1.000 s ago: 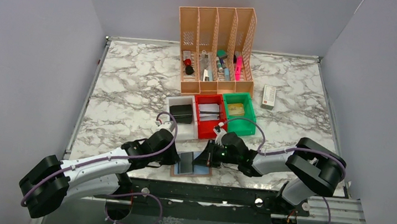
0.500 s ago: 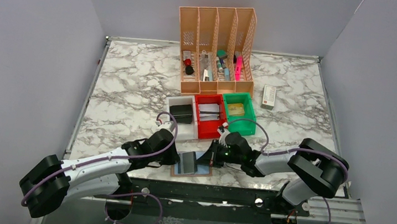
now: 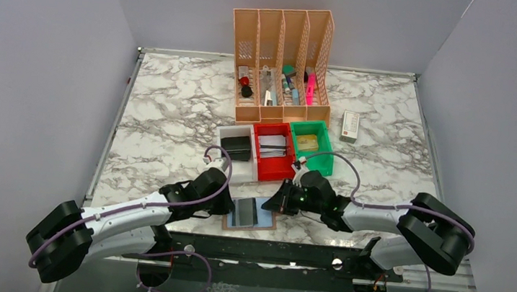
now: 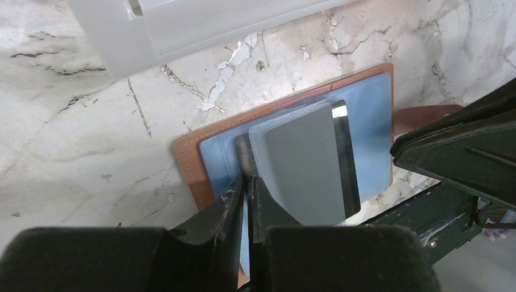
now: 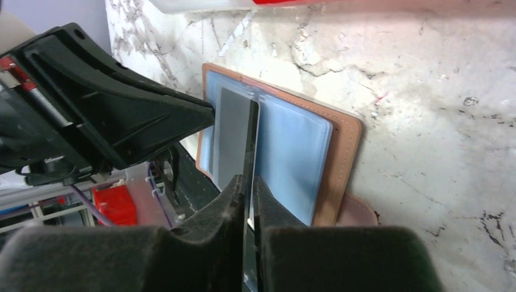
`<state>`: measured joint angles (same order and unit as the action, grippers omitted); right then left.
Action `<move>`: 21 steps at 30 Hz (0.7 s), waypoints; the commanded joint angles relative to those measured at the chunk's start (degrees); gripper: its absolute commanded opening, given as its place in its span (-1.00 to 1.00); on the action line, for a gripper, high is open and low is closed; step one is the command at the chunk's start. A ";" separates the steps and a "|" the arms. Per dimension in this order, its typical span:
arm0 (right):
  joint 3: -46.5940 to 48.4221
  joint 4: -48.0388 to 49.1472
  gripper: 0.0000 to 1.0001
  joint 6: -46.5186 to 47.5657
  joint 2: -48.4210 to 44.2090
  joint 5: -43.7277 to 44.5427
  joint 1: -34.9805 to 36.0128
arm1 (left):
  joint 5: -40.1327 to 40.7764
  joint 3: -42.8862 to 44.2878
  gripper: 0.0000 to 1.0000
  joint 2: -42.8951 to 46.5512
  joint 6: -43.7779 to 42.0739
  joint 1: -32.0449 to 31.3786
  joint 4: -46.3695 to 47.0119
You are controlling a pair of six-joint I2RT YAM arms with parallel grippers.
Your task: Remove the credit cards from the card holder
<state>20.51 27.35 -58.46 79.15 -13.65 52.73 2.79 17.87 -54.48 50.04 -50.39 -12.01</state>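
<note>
From above, the card holder (image 3: 264, 218) lies flat at the table's (image 3: 172, 108) near edge, long axis 9 to 3, a tan border round blue pockets. A grey credit card (image 3: 242, 212) crosses it, 12 to 6. The white bin (image 3: 228, 163) and red bin (image 3: 272, 169) stand close at 12, with bare marble at 9 and 3. The left gripper (image 3: 229, 203) and right gripper (image 3: 269, 205) meet over the holder. In the left wrist view the holder slants 8 to 2, and the left jaws are pinched narrow on its near blue edge. In the right wrist view the card stands nearly edge-on, clear of the almost closed right jaws.
</note>
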 commanded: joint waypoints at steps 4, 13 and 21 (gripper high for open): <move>0.62 5.77 -0.55 1.57 5.47 -4.55 -0.35 | -1.30 -0.28 -0.77 -0.99 -0.77 -0.58 -1.40; 0.64 8.26 -0.35 1.61 8.85 -5.64 -0.35 | -1.08 -0.05 -0.76 -1.85 -0.73 -0.52 -1.08; 1.08 9.60 -0.25 1.53 10.66 -7.11 -0.35 | -1.53 0.41 -0.77 -3.63 -1.18 -0.67 0.00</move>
<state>20.62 34.83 -57.39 88.01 -18.76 52.64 2.44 18.35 -56.62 49.93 -50.39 -10.13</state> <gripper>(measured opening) 0.370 0.116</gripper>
